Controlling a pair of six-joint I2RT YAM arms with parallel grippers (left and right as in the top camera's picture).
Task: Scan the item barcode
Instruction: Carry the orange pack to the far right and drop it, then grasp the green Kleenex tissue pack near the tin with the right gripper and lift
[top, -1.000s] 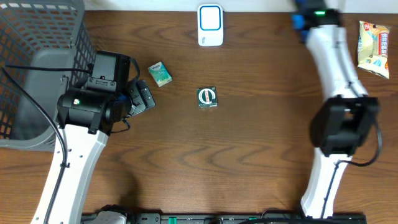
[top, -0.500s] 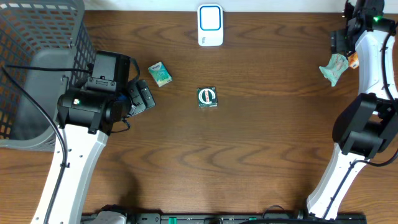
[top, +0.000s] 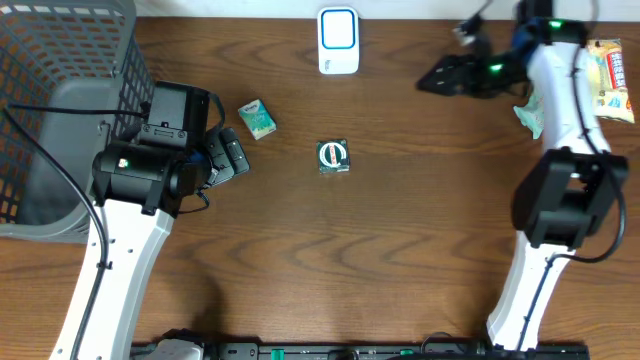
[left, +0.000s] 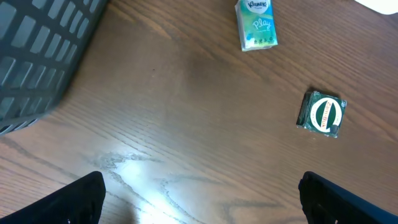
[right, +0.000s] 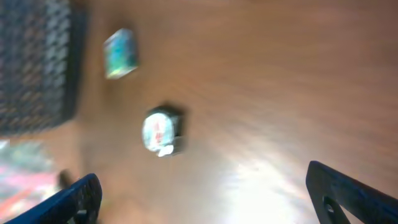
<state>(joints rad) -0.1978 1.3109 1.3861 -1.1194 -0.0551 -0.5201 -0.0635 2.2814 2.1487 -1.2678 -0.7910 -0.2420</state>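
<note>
One green packet (top: 333, 157) lies between both spread jaws, untouched.

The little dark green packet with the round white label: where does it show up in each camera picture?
Overhead: the green packet lies near the picture's middle.
Left wrist: the green packet is right of centre.
Right wrist: blurred, the green packet is left of centre.
Shared landmark: the tissue pack lies up and to the left of it in all three views, apart from it.
</note>
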